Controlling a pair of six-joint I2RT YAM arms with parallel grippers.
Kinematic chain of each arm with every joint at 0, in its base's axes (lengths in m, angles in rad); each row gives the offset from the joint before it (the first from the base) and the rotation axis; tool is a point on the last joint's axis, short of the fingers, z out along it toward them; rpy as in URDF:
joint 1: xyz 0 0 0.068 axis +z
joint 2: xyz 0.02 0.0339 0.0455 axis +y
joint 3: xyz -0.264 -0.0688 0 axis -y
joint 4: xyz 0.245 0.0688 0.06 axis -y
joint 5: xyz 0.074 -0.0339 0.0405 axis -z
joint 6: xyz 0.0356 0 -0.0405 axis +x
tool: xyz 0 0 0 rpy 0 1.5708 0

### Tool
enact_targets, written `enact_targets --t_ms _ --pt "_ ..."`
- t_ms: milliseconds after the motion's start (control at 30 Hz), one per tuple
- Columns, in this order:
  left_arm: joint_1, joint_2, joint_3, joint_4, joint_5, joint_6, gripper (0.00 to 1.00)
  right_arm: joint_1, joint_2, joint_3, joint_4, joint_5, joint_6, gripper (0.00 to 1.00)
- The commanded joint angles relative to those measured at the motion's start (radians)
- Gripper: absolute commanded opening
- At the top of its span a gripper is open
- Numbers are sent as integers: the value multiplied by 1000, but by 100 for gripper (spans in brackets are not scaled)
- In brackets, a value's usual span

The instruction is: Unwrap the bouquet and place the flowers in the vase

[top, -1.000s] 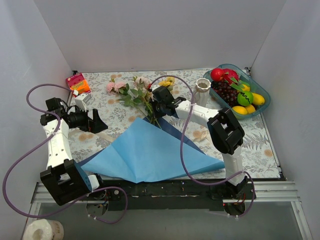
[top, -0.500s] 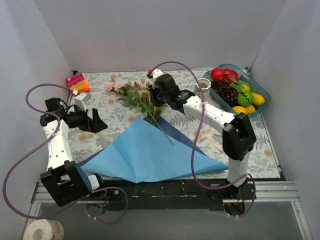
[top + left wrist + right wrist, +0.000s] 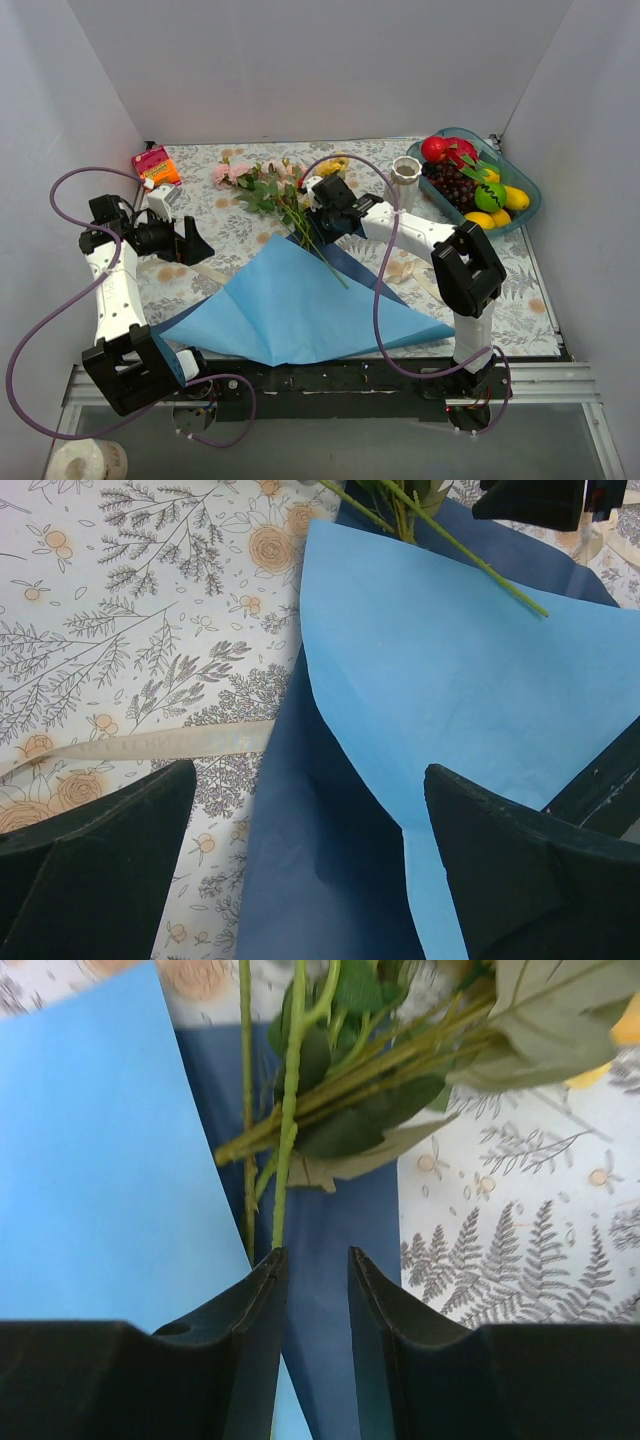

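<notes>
A wide sheet of light blue paper (image 3: 300,310) lies unfolded and flat on the bench (image 3: 510,290) nearest the arm bases, with a darker blue layer showing from beneath it along its far right edge. Left of it, the left claw (image 3: 200,250) hangs well above the bench. In its wrist view the left claw (image 3: 310,780) is spread wide with nothing between its fingers (image 3: 110,830). Below it lie the paper's left edge and a cream ribbon (image 3: 150,745), which rests loose on the flowered bench cover.

Just beyond the paper's far corner, the right claw (image 3: 322,225) points down toward the stems. From its wrist camera the right claw (image 3: 318,1255) shows its fingers (image 3: 250,1310) parted by a narrow gap and gripping nothing. One green stem runs on past the tip of the left finger, and I cannot tell whether it touches.

The flowers (image 3: 270,190) lie flat on the bench, free of the wrapping. Their stem ends cross the dark blue corner, while the pink and yellow blooms fan away toward the far left.

To the right of the right arm's wrist, the white vase (image 3: 405,172) stands upright, apart from the flowers. Just beside it, on the right, sits a teal basket (image 3: 533,205) of toy fruit (image 3: 450,180). An orange-pink box (image 3: 155,165) sits at the far left corner.
</notes>
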Motion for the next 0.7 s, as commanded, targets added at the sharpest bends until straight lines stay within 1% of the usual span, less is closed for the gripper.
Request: enact_targets --t_ms 0,167,367,433,667 --pt "0 -29 7 14 -4 -1 98 7 -21 -43 31 -47 -25 38" --pt "0 -37 -2 17 -15 5 98 13 8 -38 33 -53 -27 39" --pt "0 -37 -8 22 -18 7 98 22 31 -38 60 -56 -19 47" --pt "0 -36 -5 22 -19 7 98 25 50 -37 66 -83 -16 48" --pt "-2 -37 -11 25 -33 13 98 33 94 3 70 -91 -10 49"
